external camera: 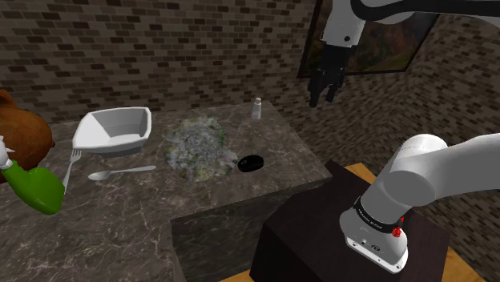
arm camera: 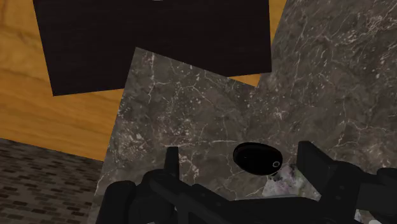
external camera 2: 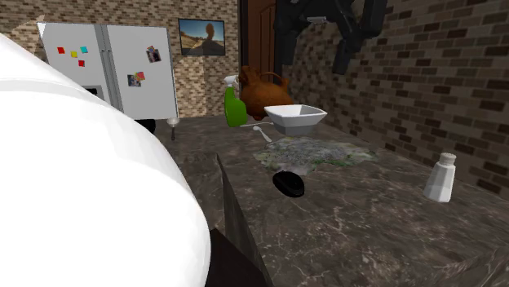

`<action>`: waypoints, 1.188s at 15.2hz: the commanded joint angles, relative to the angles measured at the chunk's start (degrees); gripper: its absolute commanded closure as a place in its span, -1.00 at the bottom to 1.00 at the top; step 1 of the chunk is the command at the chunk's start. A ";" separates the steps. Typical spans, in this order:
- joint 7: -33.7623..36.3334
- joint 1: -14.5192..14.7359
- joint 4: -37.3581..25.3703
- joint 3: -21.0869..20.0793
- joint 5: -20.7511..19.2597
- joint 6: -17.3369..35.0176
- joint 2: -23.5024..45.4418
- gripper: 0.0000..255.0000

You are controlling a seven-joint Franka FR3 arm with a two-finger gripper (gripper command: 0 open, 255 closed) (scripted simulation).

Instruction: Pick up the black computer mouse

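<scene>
The black mouse [external camera: 251,163] [external camera 2: 288,183] [arm camera: 257,158] lies flat on the dark stone counter [external camera: 160,216]. It sits just beside the mottled grey-green mat [external camera: 195,148], at the mat's edge nearest the robot's dark stand [external camera: 336,232]. From here I can't tell whether it touches the mat.

The black gripper [external camera: 322,101] [external camera 2: 316,49] [arm camera: 240,149] hangs high in the air, roughly over that same edge of the mat. Its two fingers are spread wide and hold nothing. In the wrist view the mouse shows between the fingers, far below them.

On the side of the mat away from the mouse stands a white bowl [external camera: 114,130]. A spoon [external camera: 120,171] and a fork [external camera: 70,168] lie flat near it. Farther out from the mat that way are a green bottle [external camera: 36,188] and a brown pot [external camera: 20,128]. A small white shaker [external camera: 257,108] [external camera 2: 441,178] stands upright, apart from the mat, toward the brick wall.
</scene>
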State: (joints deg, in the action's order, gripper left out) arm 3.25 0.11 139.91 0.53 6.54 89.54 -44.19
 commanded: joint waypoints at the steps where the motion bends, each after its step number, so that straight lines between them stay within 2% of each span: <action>1: 0.00 0.00 0.00 0.00 0.00 0.00 0.00 -1.00; 9: -16.59 6.58 7.11 0.57 -1.12 19.05 9.18 -1.00; 18: -34.61 14.08 9.70 0.35 -0.61 40.53 24.60 -1.00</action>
State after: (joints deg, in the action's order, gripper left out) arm -29.32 13.18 149.85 1.10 5.70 127.54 -21.76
